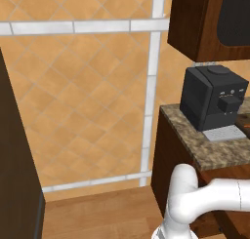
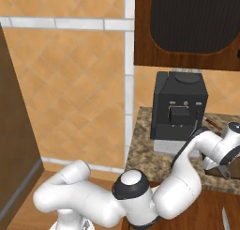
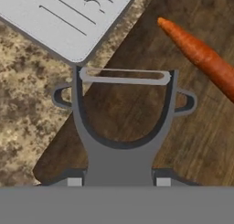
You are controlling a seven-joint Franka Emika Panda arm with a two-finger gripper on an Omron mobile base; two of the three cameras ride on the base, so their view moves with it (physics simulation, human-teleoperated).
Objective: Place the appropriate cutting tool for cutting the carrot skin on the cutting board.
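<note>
My fingers (image 3: 74, 182) are clamped on the peeler (image 3: 122, 127), which hangs mid-frame over the cutting board (image 3: 137, 113)'s lower-left corner. I should lower it level and release further right, clear of the board's edge and the carrot (image 3: 201, 56) at upper right.

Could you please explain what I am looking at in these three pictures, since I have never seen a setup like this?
This is a rendered kitchen with a white robot arm on a driving base. Two pictures come from cameras on the base, behind the arm to its left and right; both show a black coffee machine on a stone counter. The third looks along the gripper from the hand. There, a grey Y-shaped peeler is held by its handle over a dark wooden cutting board. An orange carrot lies on that board.
</note>
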